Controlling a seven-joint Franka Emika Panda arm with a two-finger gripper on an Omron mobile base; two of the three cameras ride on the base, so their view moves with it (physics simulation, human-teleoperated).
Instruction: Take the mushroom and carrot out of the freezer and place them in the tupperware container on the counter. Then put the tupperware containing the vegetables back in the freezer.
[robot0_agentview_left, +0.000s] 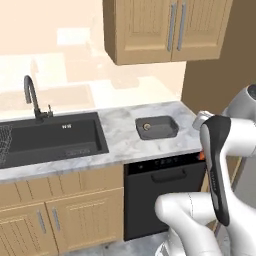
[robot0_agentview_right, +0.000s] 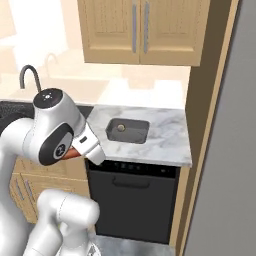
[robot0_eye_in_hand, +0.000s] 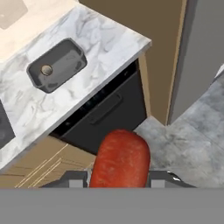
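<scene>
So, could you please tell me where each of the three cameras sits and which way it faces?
Left base view: behind the arm on its left, looking forward and down at the counter, sink and tupperware container; the white arm fills its lower right.
Right base view: behind on the right, facing the same counter; the arm rises lower left, the carrot peeking out beside it.
Hand view: on the hand, looking down along the gripper, shut on the carrot.
All three share the container and the dishwasher.
</scene>
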